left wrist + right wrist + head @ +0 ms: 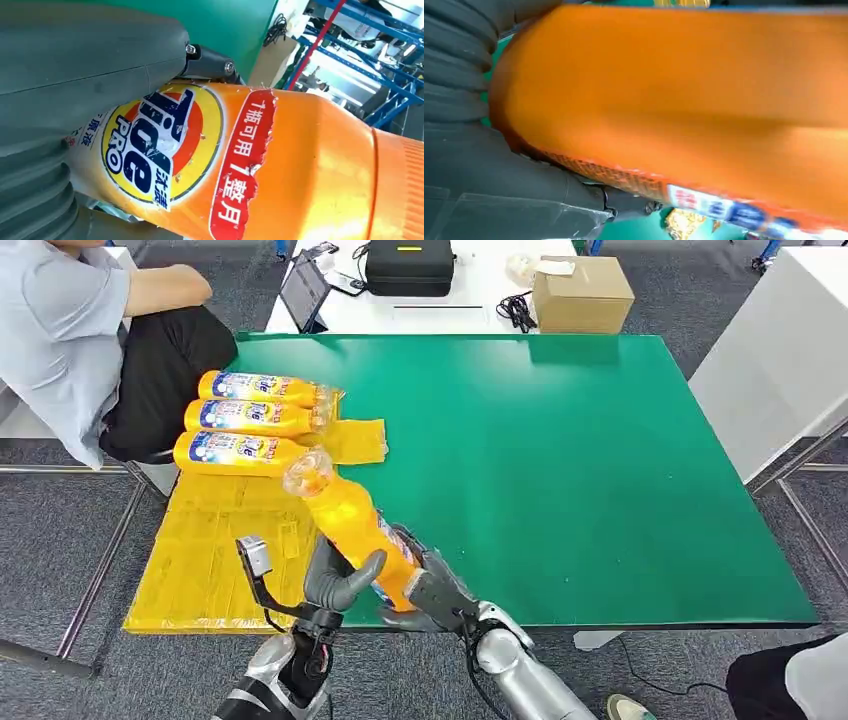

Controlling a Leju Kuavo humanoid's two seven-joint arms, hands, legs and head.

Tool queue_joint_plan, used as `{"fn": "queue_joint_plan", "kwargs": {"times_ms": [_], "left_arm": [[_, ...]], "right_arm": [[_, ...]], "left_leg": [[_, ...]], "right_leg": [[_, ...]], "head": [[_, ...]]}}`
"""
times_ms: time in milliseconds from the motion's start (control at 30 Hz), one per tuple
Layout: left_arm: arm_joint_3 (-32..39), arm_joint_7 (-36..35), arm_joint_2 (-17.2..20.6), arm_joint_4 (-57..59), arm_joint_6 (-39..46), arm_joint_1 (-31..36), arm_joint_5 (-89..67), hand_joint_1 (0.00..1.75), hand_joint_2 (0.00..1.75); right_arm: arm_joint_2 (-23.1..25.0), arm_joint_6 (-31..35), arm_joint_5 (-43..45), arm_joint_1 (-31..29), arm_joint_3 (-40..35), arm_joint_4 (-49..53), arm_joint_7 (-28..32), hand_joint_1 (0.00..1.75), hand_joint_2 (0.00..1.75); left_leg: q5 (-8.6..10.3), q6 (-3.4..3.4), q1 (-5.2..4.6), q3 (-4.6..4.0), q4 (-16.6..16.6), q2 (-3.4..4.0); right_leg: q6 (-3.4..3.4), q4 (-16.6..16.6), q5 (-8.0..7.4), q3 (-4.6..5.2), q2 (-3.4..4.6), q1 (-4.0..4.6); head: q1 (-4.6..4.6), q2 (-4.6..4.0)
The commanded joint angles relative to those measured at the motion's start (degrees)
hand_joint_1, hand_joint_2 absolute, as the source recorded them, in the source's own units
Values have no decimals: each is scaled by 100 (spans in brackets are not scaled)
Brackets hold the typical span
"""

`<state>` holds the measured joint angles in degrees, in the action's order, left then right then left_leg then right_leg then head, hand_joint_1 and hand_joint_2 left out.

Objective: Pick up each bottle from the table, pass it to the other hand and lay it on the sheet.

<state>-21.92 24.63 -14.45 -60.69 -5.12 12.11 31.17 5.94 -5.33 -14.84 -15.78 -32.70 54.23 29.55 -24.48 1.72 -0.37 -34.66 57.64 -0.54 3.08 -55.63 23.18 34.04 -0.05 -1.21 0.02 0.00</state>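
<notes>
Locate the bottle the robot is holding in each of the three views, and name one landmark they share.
Head view: the held bottle stands tilted at lower centre, gripped by the left hand and the right hand.
Left wrist view: held bottle fills the frame, label showing.
Right wrist view: held bottle spans the frame, plain orange side.
Shared landmark: the green table mat.

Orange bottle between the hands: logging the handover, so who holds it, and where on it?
Both hands hold the orange plastic detergent bottle at its lower body: left hand, right hand.
</notes>
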Motion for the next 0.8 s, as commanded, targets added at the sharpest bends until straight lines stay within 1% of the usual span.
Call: {"fn": "queue_joint_plan", "kwargs": {"times_ms": [33,100,167,200,233,267,300,333,367,400,433,500,533,567,600,667,733,767,800], "left_arm": [[-200,67,95,-224,194,150,-111,175,175],[-200,67,95,-224,194,150,-111,175,175],[-323,247,169,-252,754,193,-695,175,175],[-398,310,264,-300,1161,206,-1185,175,175],[-371,358,290,-395,1313,158,-1328,175,175],[-331,303,336,-469,1470,128,-1480,175,175],[-305,265,394,-517,1801,114,-1813,175,175],[-264,296,418,-538,1972,110,-1988,175,175],[-217,321,479,-564,2101,105,-2148,175,175],[-171,344,551,-655,2327,69,-2393,175,175],[-110,377,646,-703,2768,63,-2837,175,175],[79,403,838,-841,3259,73,-3530,175,175],[121,428,990,-844,3787,118,-4208,175,175],[386,419,985,-905,3961,118,-4663,175,175],[436,412,977,-923,3913,112,-4688,175,175],[501,403,934,-943,3838,106,-4749,175,175],[475,404,903,-932,3838,95,-4778,175,175],[878,494,788,-858,4512,100,-6258,175,175],[932,376,884,-792,4484,163,-6203,175,175]], "right_arm": [[129,24,75,-180,57,-674,-43,0,175],[129,24,75,-180,57,-674,-43,0,175],[155,132,160,-129,217,-677,-34,0,175],[160,322,215,-29,394,-623,-11,0,175],[147,364,238,41,460,-567,-6,0,175],[145,549,221,142,565,-467,11,0,175],[131,580,234,264,658,-347,14,0,175],[142,715,242,361,771,-256,30,0,175],[131,927,124,430,803,-180,76,0,175],[188,1491,-168,558,904,-14,340,0,175],[238,1688,-219,621,978,56,404,0,175],[306,1793,-98,772,1194,261,451,0,175],[324,1854,-44,802,1286,334,472,0,175],[328,1788,-35,799,1345,352,473,0,175],[331,1776,-32,796,1360,350,473,0,175],[342,1758,-32,771,1385,319,475,0,175],[349,1763,-36,770,1386,311,478,0,175],[369,1728,9,733,1416,262,518,0,175],[386,1684,29,692,1457,223,524,0,175]], "left_leg": [[-9,-11,9,18,1,6],[-10,-12,10,20,2,0],[-5,-8,6,12,-1,2],[-10,-12,9,20,3,6],[-7,-11,8,17,0,1],[-2,-8,4,11,-3,-3],[-9,-14,10,26,-3,-2],[-5,-11,7,20,-5,-6],[-5,-10,7,17,-4,-4],[-10,-14,11,27,-4,1],[-7,-11,6,20,-5,2],[-11,-15,10,21,-2,9],[-7,-12,7,13,-3,8],[-6,-11,5,10,-4,12],[-12,-17,10,23,-3,22],[-5,-11,9,9,-1,12],[-9,-13,13,13,3,13],[-5,-9,9,9,0,7],[-3,-7,8,6,-2,12]], "right_leg": [[-14,2,6,-18,2,10],[-15,1,9,-23,-4,11],[-11,3,4,-13,-1,7],[-15,2,8,-22,2,11],[-14,3,6,-19,-2,9],[-10,4,4,-12,-6,5],[-17,5,9,-28,-6,11],[-14,6,7,-23,-9,8],[-12,6,6,-19,-6,8],[-17,7,9,-30,-2,12],[-14,6,6,-21,-1,7],[-18,3,8,-20,6,11],[-14,2,5,-12,6,8],[-12,1,3,-8,10,6],[-20,-1,7,-17,18,11],[-14,0,3,-7,7,9],[-16,-2,6,-11,8,12],[-11,-1,4,-7,4,7],[-9,1,0,-2,9,6]], "head": [[-2,0],[0,0],[-2,0],[0,0],[-2,0],[0,0],[-2,0],[2,0],[0,0],[0,0],[-2,0],[0,0],[0,0],[0,0],[0,0],[0,0],[0,0],[0,0],[0,0]]}}
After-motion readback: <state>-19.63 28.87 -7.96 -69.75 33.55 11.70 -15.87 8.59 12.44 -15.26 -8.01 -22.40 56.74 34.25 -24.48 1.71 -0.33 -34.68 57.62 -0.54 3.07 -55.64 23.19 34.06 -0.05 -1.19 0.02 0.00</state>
